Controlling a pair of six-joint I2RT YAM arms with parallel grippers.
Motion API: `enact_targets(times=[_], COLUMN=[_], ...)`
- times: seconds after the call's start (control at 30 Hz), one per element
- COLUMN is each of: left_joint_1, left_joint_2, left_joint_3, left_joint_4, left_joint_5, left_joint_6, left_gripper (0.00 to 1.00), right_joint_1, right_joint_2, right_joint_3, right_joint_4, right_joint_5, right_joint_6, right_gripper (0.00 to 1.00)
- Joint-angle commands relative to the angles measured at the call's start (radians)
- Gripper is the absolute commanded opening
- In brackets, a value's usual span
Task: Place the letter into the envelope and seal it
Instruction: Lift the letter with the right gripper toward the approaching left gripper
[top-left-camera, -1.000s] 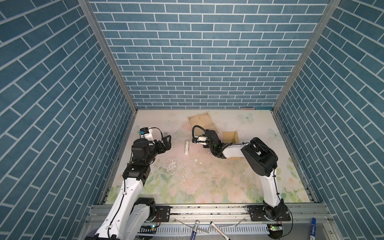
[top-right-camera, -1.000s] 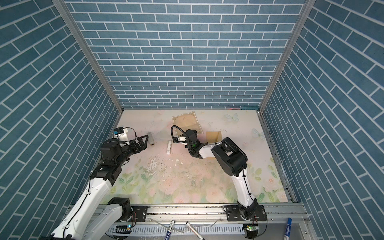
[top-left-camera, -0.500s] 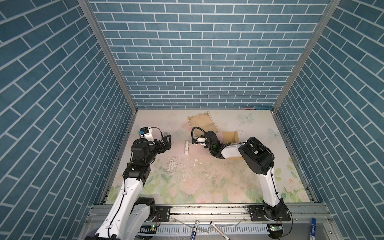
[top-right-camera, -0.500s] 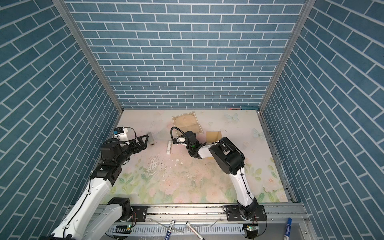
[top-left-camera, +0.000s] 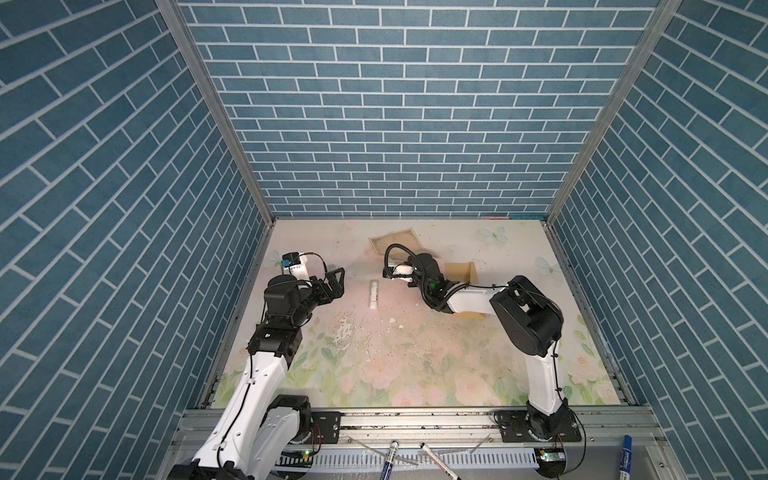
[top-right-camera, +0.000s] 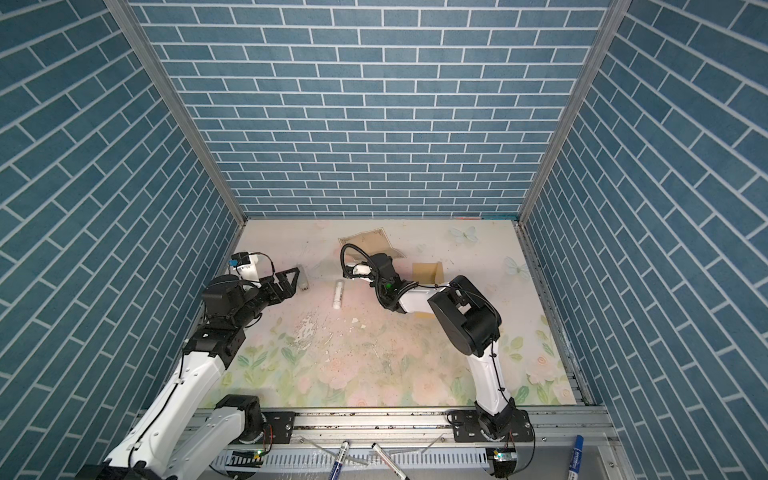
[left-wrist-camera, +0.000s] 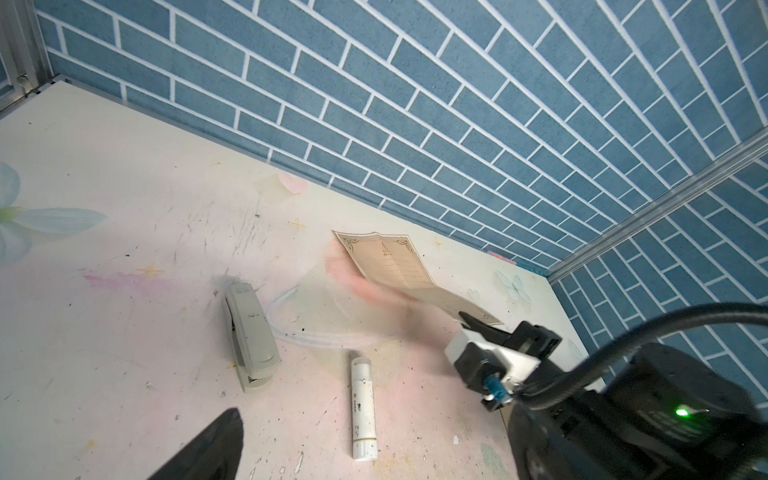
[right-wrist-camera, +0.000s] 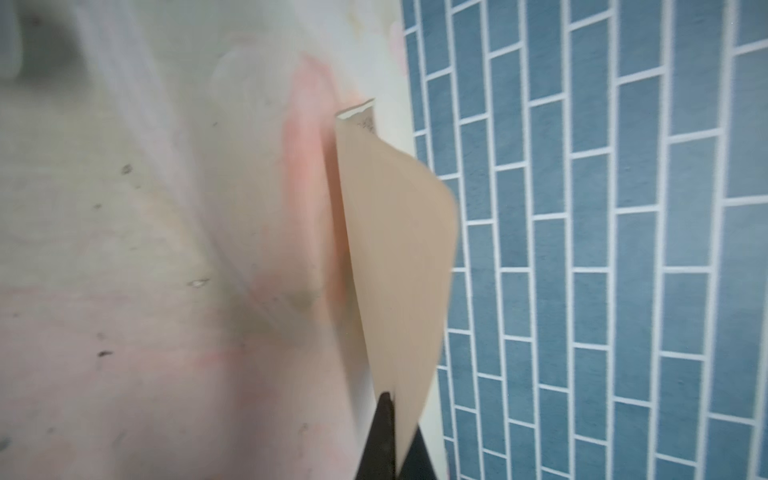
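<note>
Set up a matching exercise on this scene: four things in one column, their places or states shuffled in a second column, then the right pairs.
Things:
1. letter
2. envelope
3. glue stick
4. stapler

Places or states:
A. white, lying apart from both grippers
B. lies flat, partly hidden by the right arm
C. pinched at one corner by the shut right gripper
D. grey, lying just beside the open left gripper

Pairs: 1-C, 2-B, 3-A, 4-D.
</note>
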Motion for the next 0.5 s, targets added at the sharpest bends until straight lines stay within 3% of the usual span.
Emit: enact_targets(times=[0.0, 0.27, 0.47], left_joint_1=[-0.023, -0.135, -0.277], left_joint_2=[0.007, 0.02, 0.016], left_joint_3=[0.029, 0.054, 0.051], left_joint_4=[0.047, 0.132, 0.197], left_joint_5=[0.018, -0.003, -0.026], left_joint_6=[0.039, 0.181, 0.434], left_gripper=[1.0, 0.99, 0.99], right_joint_1=[-0.001, -0.008, -0.025], right_joint_2=[-0.15, -0.373, -0.488], right_joint_3=[-0.011, 0.022, 0.079], right_joint_4=[-0.086, -0.457, -0.742], right_joint_5=[-0.034, -0.129, -0.208], right_joint_6=[0.022, 0.122, 0.19], right_gripper=[0.0, 0.0, 0.0])
